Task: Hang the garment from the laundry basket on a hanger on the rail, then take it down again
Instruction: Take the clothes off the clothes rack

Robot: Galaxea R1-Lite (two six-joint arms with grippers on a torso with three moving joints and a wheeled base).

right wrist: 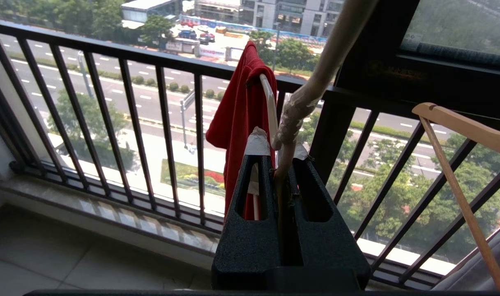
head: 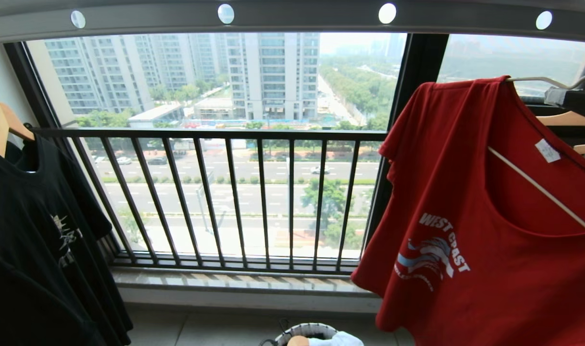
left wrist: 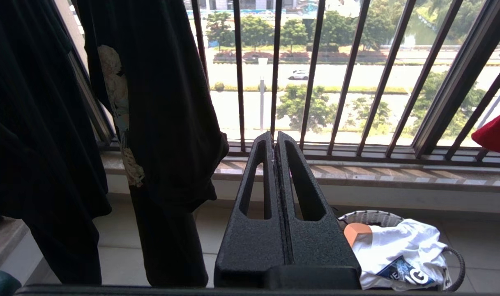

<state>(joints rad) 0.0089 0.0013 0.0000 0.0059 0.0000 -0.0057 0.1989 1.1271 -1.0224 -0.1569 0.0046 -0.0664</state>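
**Me:** Right, my right gripper (right wrist: 286, 162) is clenched on the hanger (right wrist: 293, 119), pinching its neck between the fingers, with the hook running up and away from the gripper. The shirt (right wrist: 239, 119) hangs just beyond the fingertips, draped over the hanger's arm.

**Colleague:** Why hold it by the neck?

**Me:** I'd say it leaves the hook free to meet the rail (head: 292, 21) above the gripper, and the cloth drops clear below it. Whether the hook sits on the rail or not, I cannot tell; its top is out of every view.

**Colleague:** What does the head view add?

**Me:** It shows the shirt (head: 484, 216) broadside, print and neckline facing me, the hanger's arm (head: 537, 187) slanting inside the collar, so the load is tilted. The gripper itself is hardly visible there. The wrist view shows the grip, which the head view lacks.

**Colleague:** And the left side?

**Me:** The left gripper (left wrist: 276, 142) is shut on nothing, parked low. Only its camera shows the basket (left wrist: 369, 216) properly: on the floor, just beyond and beside the gripper, holding a white cloth (left wrist: 402, 250). A black shirt (left wrist: 159, 123) hangs off to its other side. A wooden hanger (right wrist: 455, 156) hangs beside the right gripper.
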